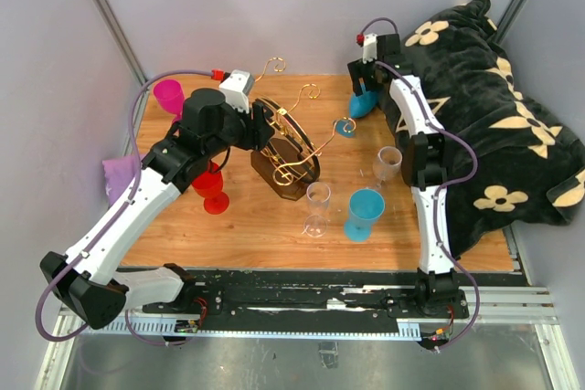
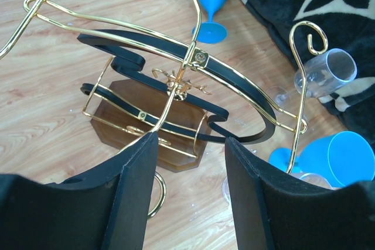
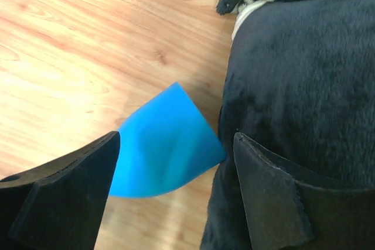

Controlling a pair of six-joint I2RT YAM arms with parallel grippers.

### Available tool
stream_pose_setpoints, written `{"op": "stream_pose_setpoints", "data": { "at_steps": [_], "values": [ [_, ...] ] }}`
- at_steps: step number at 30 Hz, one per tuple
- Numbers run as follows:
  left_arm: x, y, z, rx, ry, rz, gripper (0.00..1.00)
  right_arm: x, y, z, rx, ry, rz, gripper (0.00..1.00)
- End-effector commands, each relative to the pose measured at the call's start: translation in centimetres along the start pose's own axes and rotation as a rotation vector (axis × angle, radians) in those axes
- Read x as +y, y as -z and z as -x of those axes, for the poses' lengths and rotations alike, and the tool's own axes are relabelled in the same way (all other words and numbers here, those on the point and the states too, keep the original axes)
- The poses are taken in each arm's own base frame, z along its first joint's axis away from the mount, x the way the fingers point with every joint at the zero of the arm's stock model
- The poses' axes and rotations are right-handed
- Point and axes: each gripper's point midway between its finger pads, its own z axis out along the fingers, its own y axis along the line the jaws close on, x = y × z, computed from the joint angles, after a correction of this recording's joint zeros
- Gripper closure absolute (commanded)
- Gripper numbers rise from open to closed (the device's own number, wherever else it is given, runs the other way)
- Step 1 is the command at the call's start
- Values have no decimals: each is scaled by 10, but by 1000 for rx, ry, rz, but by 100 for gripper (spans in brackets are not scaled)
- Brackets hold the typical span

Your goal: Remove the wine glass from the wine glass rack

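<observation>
Wine glass rack [image 1: 291,160] stands mid-table; left gripper [image 2: 190,139] hovers over it with fingers spread, a gold wire between them, nothing held. Blue wine glass [image 3: 161,150] is off the rack at its 1 o'clock, apparently lying on the table [image 3: 70,39] against the black blanket [image 3: 304,86]; right gripper [image 3: 176,137] is spread wide astride its bowl.
</observation>
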Motion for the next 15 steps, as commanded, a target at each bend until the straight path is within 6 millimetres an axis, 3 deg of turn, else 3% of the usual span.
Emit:
{"op": "stream_pose_setpoints", "data": {
  "at_steps": [1,8,15],
  "values": [
    [-3,3,12,-38,20,-16,45,11,36,7,40,-260,32,21],
    [-10,9,18,-55,35,-46,46,33,24,-19,143,-381,83,23],
    [-7,10,17,-59,21,-36,46,42,14,-41,215,-466,79,24]
  ]
}}
